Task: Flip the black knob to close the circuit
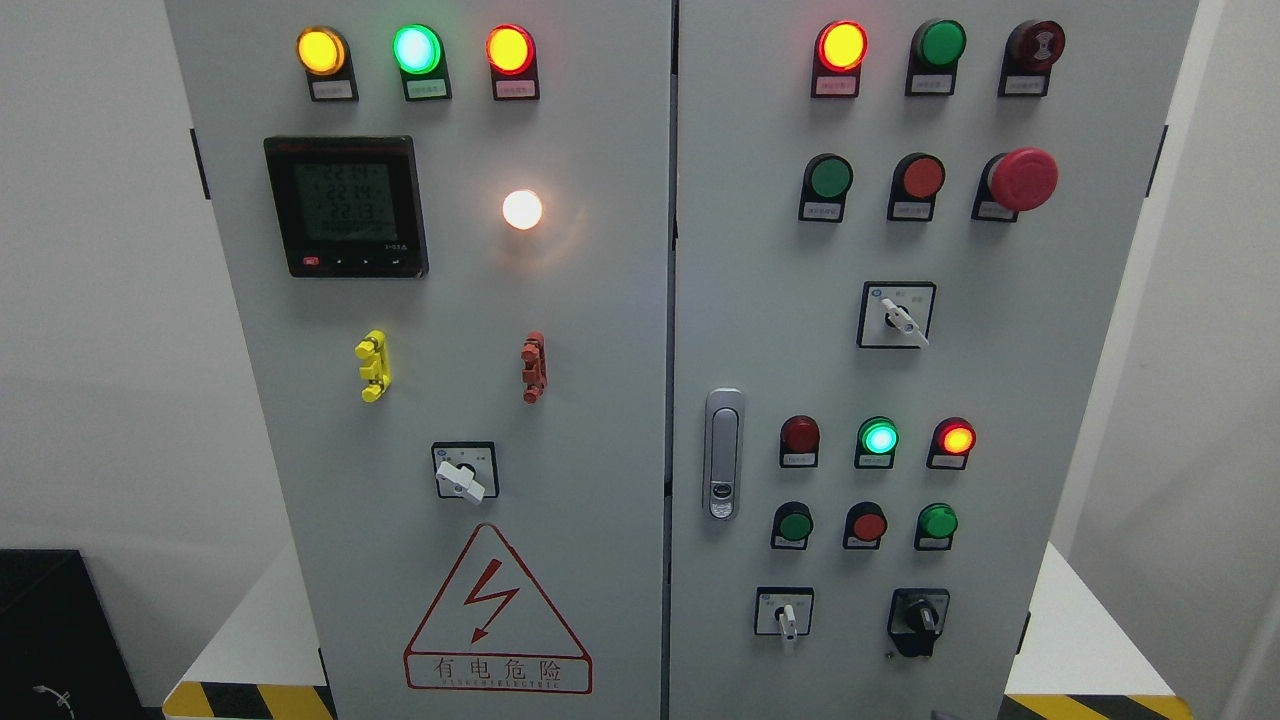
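Where the smooth grey metal cabinet (600,400) ends lower right, the glossy black knob (917,620) sits right of a white lever switch (786,617), seemingly pointing down; no hand shows.

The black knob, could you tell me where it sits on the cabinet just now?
In the head view, the black knob sits at the lower right of the right door, right of a white-handled selector switch and below a green pushbutton.

The cabinet (600,420) looks like smooth matt grey painted metal, the door handle (722,455) is shiny metal, the black knob (917,620) and the red mushroom button (1022,179) look like plastic, and the meter (345,205) has a glossy screen.
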Available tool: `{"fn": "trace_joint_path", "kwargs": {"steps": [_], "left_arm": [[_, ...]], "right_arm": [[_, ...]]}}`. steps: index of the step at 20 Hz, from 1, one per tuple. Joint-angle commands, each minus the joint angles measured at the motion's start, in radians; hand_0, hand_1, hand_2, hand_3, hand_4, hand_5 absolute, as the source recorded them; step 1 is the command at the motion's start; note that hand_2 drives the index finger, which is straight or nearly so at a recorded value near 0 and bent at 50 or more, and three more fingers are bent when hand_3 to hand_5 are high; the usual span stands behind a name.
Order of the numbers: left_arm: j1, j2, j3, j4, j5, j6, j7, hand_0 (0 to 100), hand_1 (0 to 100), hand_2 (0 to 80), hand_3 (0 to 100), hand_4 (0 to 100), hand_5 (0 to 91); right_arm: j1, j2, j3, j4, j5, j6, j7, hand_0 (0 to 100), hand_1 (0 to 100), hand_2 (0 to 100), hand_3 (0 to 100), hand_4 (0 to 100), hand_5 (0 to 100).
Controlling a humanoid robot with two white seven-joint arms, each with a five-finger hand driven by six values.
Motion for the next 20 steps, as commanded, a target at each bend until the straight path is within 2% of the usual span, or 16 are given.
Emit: {"fn": "trace_joint_path", "kwargs": {"steps": [1,3,10,20], "left_arm": [[0.000,0.000,-0.020,0.021,-0.021,0.000,0.000,0,0,0.0,0,0,0.0],[0.000,0.000,-0.020,0.021,-0.020,0.000,0.000,0,0,0.0,0,0,0.0],[0.000,0.000,-0.020,0.021,-0.021,0.000,0.000,0,0,0.0,0,0,0.0],[0.000,0.000,-0.020,0.021,-0.020,0.000,0.000,0,0,0.0,0,0,0.0]], "right_arm": [[0.108,-0.008,0.001,0.001,-0.277,-0.028,0.144,0,7,0,0,0,0],[0.108,-0.009,-0.001,0.015,-0.299,-0.029,0.157,0,5,0,0,0,0],[0.092,-0.008,-0.005,0.026,-0.302,-0.029,0.161,0,4,0,0,0,0],[0.020,-0.005,-0.016,0.053,-0.299,-0.020,0.175,0,4,0,0,0,0]]}}
